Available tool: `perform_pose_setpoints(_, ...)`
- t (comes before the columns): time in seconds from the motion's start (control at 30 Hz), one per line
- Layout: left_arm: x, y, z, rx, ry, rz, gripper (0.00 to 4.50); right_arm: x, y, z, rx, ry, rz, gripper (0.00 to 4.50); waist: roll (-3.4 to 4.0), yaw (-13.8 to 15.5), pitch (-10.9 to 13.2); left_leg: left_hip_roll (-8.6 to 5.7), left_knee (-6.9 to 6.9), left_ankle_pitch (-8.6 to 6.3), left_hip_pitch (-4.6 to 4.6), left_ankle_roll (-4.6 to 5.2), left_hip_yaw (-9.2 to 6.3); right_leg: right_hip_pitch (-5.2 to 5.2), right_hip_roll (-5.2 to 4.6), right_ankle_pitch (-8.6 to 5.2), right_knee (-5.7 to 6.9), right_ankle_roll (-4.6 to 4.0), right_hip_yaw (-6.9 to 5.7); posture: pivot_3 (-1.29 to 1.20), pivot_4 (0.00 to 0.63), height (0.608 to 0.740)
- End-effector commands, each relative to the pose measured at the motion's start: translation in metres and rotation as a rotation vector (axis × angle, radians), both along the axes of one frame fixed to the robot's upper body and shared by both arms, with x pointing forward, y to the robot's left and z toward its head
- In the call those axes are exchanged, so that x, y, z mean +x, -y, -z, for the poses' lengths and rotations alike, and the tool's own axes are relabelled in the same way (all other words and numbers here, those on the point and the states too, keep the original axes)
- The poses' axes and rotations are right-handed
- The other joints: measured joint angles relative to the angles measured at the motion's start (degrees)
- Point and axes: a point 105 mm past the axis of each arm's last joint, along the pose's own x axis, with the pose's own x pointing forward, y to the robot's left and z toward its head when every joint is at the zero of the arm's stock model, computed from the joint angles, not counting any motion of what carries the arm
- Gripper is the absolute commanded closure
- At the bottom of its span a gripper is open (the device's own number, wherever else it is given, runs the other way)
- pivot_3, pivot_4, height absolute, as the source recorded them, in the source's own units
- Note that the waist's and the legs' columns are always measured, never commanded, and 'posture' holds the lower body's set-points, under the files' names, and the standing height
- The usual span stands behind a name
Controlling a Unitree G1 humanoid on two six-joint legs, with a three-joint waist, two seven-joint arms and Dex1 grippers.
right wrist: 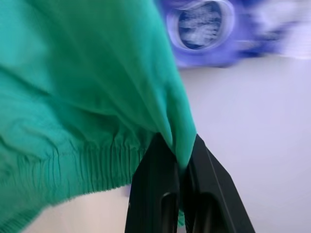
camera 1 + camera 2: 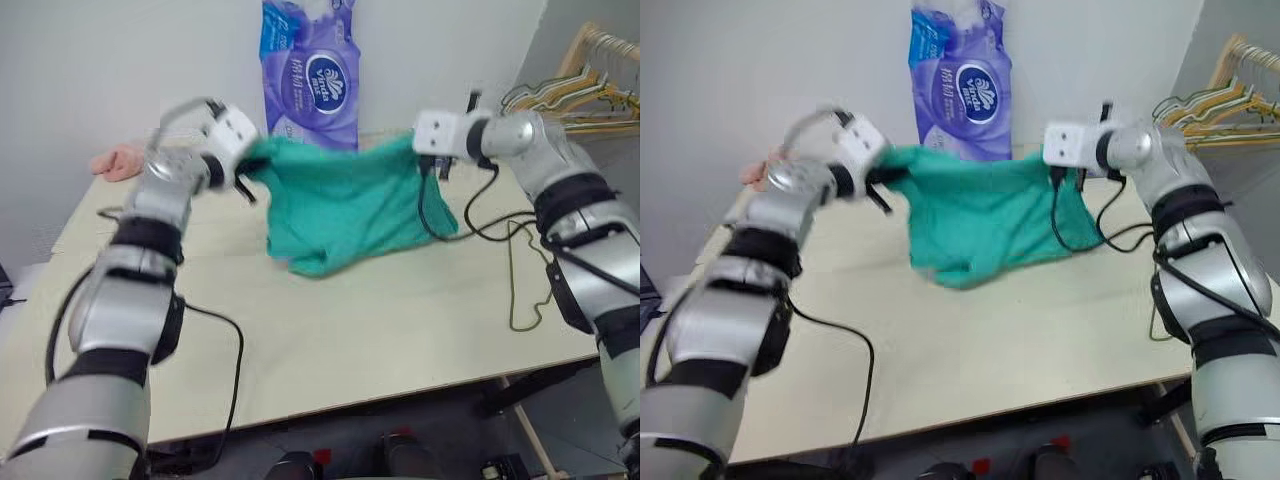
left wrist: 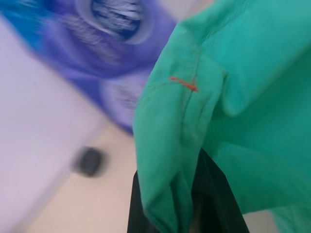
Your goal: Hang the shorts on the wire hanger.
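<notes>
Pale, smooth laminate makes up the counter (image 2: 330, 330), bare across its near half apart from a wire hanger and thin black cables trailing from the arms. Above its middle the shorts (image 2: 345, 205) hang stretched between the two arms: soft teal-green cloth, sagging in a loose belly whose lowest fold looks to brush or sit just over the counter top. The left tool (image 2: 240, 172) is clamped on one upper corner, its black fingers (image 3: 214, 194) pinching a folded, stitched seam with a small red thread mark. The right tool (image 2: 428, 160) grips the other corner, where the right wrist view shows its fingers (image 1: 160, 194) closed over the gathered, ribbed elastic of the waistband.

The step in hand reads as lifting and spreading the garment, with the hanging itself not yet begun. A single bare wire hanger lies on the counter by the right arm; a bunch of yellow and green hangers (image 2: 560, 100) sits on a wooden rack far off to the right. The next move probably calls for keeping the waistband taut and level while bringing it to the hanger, since limp cloth will droop and bunch if either grip slackens.

Behind the shorts a glossy purple plastic pack (image 2: 310, 70) leans against the white wall, and a small pink cloth (image 2: 118, 160) lies at the counter's far left edge.
</notes>
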Motion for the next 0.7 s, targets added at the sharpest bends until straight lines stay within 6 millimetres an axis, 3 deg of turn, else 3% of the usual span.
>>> perform_pose_setpoints(0.03,-0.032,-0.018,-0.122,0.174,0.401,-0.109,4.50,-0.022,-0.002,-0.096,0.098,0.375,-0.026,4.47,0.00,-0.78,0.02,-0.01,0.01,0.00,-0.39,-0.01,0.01,-0.44,-0.01,0.00,0.00,0.00,0.02,-0.07,0.000,0.740)
perform_pose_setpoints(0.13,-0.046,-0.019,-0.141,0.367,0.443,-0.089,4.50,-0.035,0.009,-0.115,0.157,0.468,-0.074,4.47,0.11,-1.50,-0.08,-0.03,-0.20,-0.03,-0.74,-0.05,0.05,-0.86,-0.06,0.00,-0.12,0.00,0.04,-0.06,0.000,0.740)
perform_pose_setpoints(0.23,-0.045,-0.035,-0.108,0.492,0.322,-0.058,4.50,-0.030,0.025,-0.071,0.161,0.363,-0.116,4.47,0.25,-1.29,-0.18,-0.15,-0.44,-0.04,-0.09,-0.05,0.08,-0.32,-0.12,-0.01,-0.28,0.01,0.09,-0.05,0.000,0.740)
perform_pose_setpoints(0.3,-0.041,-0.044,-0.070,0.525,0.193,-0.008,4.50,-0.025,0.028,-0.028,0.144,0.235,-0.146,4.47,0.27,-1.10,-0.14,-0.10,-0.53,-0.08,0.58,0.02,0.02,0.68,0.03,-0.19,-0.47,0.27,0.10,-0.04,0.000,0.740)
perform_pose_setpoints(0.33,-0.040,-0.050,-0.037,0.537,0.085,0.028,4.50,-0.023,0.029,0.004,0.142,0.139,-0.168,4.47,0.26,-1.09,-0.13,-0.10,-0.45,-0.04,0.98,0.10,-0.01,1.02,0.06,-0.15,-0.34,0.30,0.10,-0.04,0.000,0.740)
perform_pose_setpoints(0.37,-0.041,-0.055,0.008,0.515,-0.061,0.097,4.50,-0.025,0.029,0.043,0.130,0.021,-0.195,4.47,0.30,-1.12,-0.14,-0.10,-0.34,-0.01,1.33,0.22,-0.02,1.34,0.09,-0.13,-0.13,0.35,0.10,-0.04,0.000,0.740)
perform_pose_setpoints(0.43,-0.058,-0.059,0.081,0.473,-0.294,0.214,4.50,-0.035,0.029,0.097,0.108,-0.143,-0.235,4.47,0.59,-1.28,-0.16,-0.03,-0.38,-0.11,2.43,0.67,-0.04,2.46,0.15,-0.04,-0.03,0.41,0.06,-0.04,0.000,0.740)
perform_pose_setpoints(0.5,-0.089,-0.056,0.138,0.445,-0.497,0.331,4.50,-0.047,0.031,0.128,0.090,-0.236,-0.261,4.47,0.72,-1.68,-0.03,-0.01,-0.33,-0.12,2.98,0.70,-0.06,2.93,0.16,-0.04,0.10,0.42,0.08,-0.05,0.000,0.740)
perform_pose_setpoints(0.57,-0.132,-0.047,0.188,0.364,-0.685,0.432,4.50,-0.063,0.033,0.153,0.080,-0.324,-0.289,4.47,0.66,-2.64,-0.04,-0.03,-0.21,-0.05,2.84,0.58,0.04,2.54,0.14,-0.15,0.53,0.39,0.36,-0.04,0.000,0.740)
perform_pose_setpoints(0.63,-0.168,-0.039,0.216,0.306,-0.824,0.485,4.50,-0.078,0.034,0.171,0.033,-0.384,-0.321,4.47,0.50,-3.21,-0.14,-0.03,-0.09,-0.03,2.23,0.42,0.18,1.84,0.15,-0.29,0.81,0.41,0.61,-0.05,0.003,0.740)
perform_pose_setpoints(0.7,-0.196,-0.030,0.226,0.271,-0.922,0.532,4.50,-0.098,0.034,0.183,-0.008,-0.482,-0.376,4.47,0.40,-3.09,-0.18,-0.04,-0.11,-0.05,1.86,0.38,0.26,1.37,0.17,-0.29,0.83,0.41,0.73,-0.04,0.006,0.740)
